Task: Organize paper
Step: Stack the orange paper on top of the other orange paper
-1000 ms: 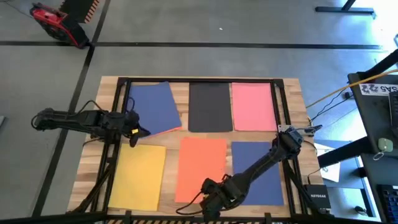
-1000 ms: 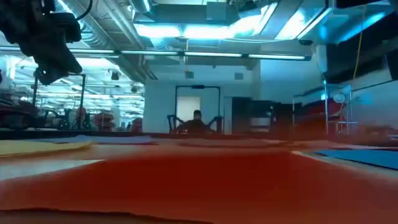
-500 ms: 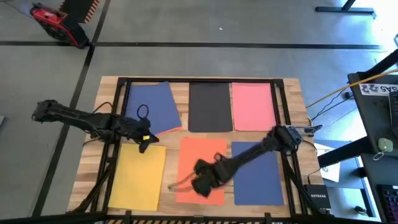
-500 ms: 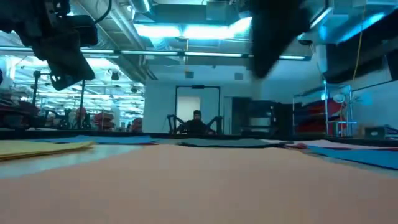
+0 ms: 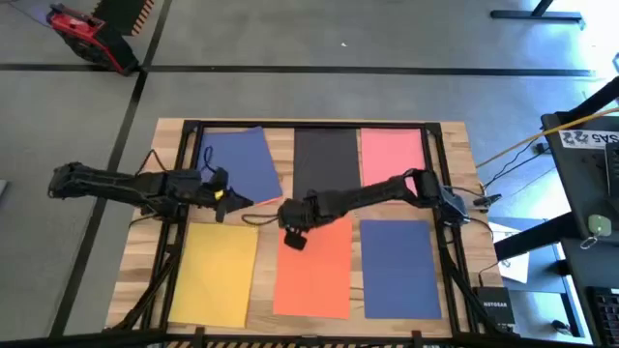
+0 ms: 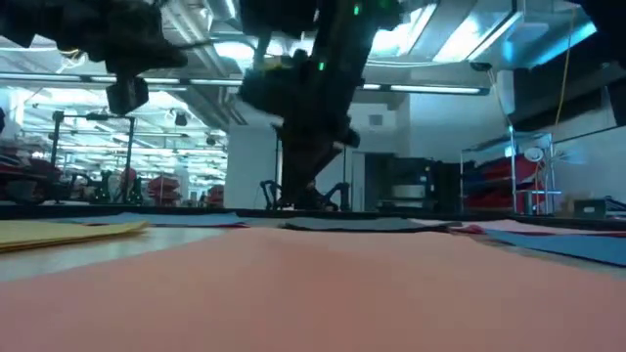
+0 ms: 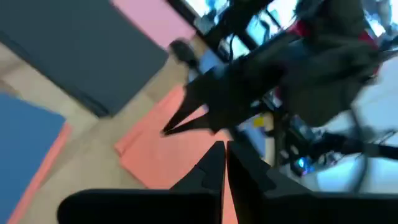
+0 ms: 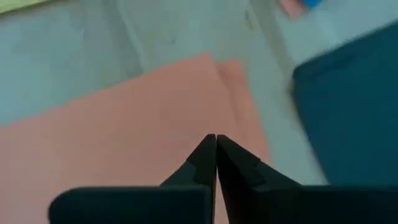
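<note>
Looking straight down: six sheets lying on the slatted wooden table (image 5: 455, 193). Far row holding a tilted blue sheet (image 5: 237, 164) with an orange edge peeking from under its near side, then a black sheet (image 5: 326, 159), then a pink sheet (image 5: 392, 159). Near row holding a yellow sheet (image 5: 215, 275), an orange sheet (image 5: 314, 275) and a second blue sheet (image 5: 401, 271). Left gripper (image 5: 232, 199) hanging over bare wood between the tilted blue sheet and the yellow one; right gripper (image 5: 290, 230) reaching across to the orange sheet's far left corner. Grippers sitting near each other.

Looking level across the table: orange paper (image 6: 313, 293) filling the foreground, yellow at the left, blue at the right, both arms hanging dark overhead.

Looking past the left wrist: left gripper (image 7: 224, 163) pressed shut on nothing, hovering above wood and the orange sheet's corner, the black sheet and pink sheet beyond, the other arm's pointed tip just ahead.

Looking past the right wrist: right gripper (image 8: 216, 155) pinched together, empty, hanging over the orange sheet, a second orange layer showing along its edge, the black sheet off to the side.
</note>
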